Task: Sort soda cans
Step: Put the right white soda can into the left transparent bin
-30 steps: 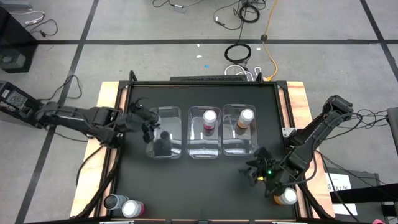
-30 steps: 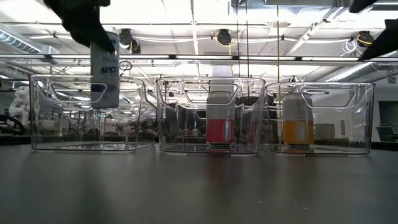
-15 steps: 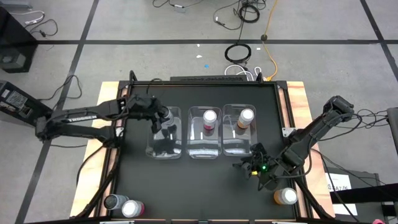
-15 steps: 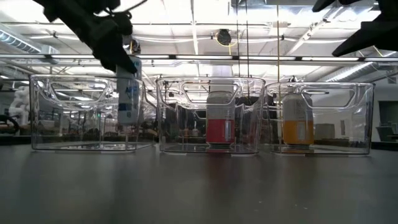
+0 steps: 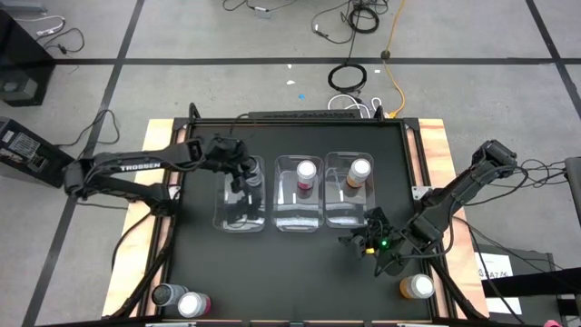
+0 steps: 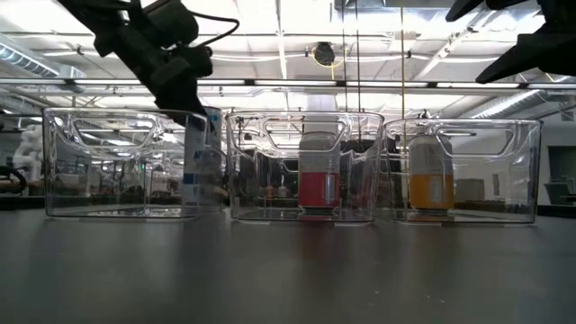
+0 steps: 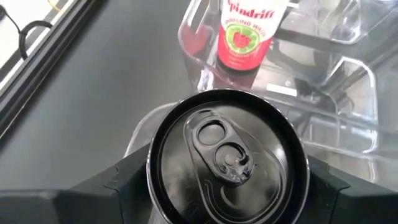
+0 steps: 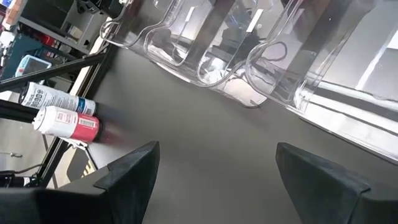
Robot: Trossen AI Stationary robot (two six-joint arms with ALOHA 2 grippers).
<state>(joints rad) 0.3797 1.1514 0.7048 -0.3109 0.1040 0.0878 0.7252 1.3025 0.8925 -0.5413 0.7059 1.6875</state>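
My left gripper is over the left clear bin, shut on a dark grey soda can that stands upright inside the bin near its right wall. A pink can stands in the middle bin, and an orange can stands in the right bin. Another orange can stands by the table's near right edge. A grey can and a pink can stand at the near left corner. My right gripper is open above bare table, in front of the right bin. My left gripper pinches the grey can at its upper end between the two fingers, one on each side of the round top. It comes from above, slanting in from the table's left. The can is upright inside the left bin; whether it rests on the floor cannot be told.
Three clear bins stand in a row across the table's middle: left, middle, right. The dark table top in front of them is bare up to the cans at its near corners. A raised frame edges the table.
My left gripper has carried the grey can from the table's left side over the left bin and lowered it inside, toward the bin's right wall. My right gripper has drawn away from the orange can at the near right edge, toward the table's middle.
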